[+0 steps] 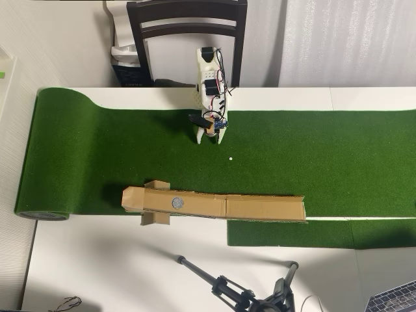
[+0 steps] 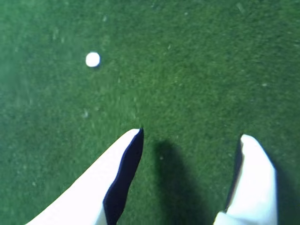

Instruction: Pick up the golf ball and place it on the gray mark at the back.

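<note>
**A:** Hand (image 2: 192,135) first: what state is it in?

**B:** Fingers spread wide apart with nothing between them, just above the turf (image 1: 325,162). In the overhead view it (image 1: 210,135) hangs close under the arm's base, near the far edge of the green.

**A:** And the layout, big to small?

**B:** White bench (image 1: 97,260), the turf laid across it, then a long cardboard strip (image 1: 260,208) along the turf's near edge. The gray mark (image 1: 177,203) sits on that strip, toward its left end.

**A:** The golf ball?

**B:** I can find it in both views. The only white thing is a dot (image 1: 230,158) on the turf, near the hand and to its left. It's far smaller than the mark, but I judge it is the ball. The wrist view shows that dot (image 2: 93,59) up and to the left of the fingers.

**A:** So how should this step go?

**B:** Keep the fingers wide and don't close on the dot yet. Get over the ball first, then come straight down with one finger on each side of it.
</note>
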